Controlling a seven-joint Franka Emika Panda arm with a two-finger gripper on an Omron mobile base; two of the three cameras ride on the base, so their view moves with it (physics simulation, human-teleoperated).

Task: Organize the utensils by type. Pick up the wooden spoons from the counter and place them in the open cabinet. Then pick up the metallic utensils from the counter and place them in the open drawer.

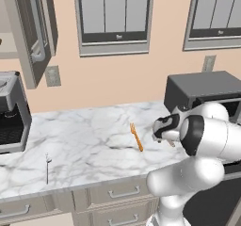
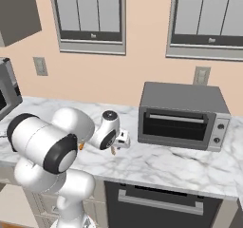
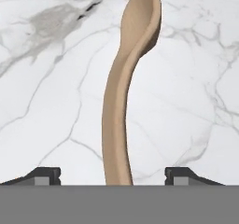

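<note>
On the white marble counter (image 1: 89, 131) we see our gripper (image 3: 112, 174) low over a tan curved wooden spoon (image 3: 122, 92), jaws spread wide on either side of its handle without touching it. Left of the spoon lies the orange fork (image 1: 136, 136), and well beyond the fork the thin silver utensil (image 1: 47, 166); the toaster oven (image 2: 182, 115) stands to the spoon's right.

No legible text or labels.
</note>
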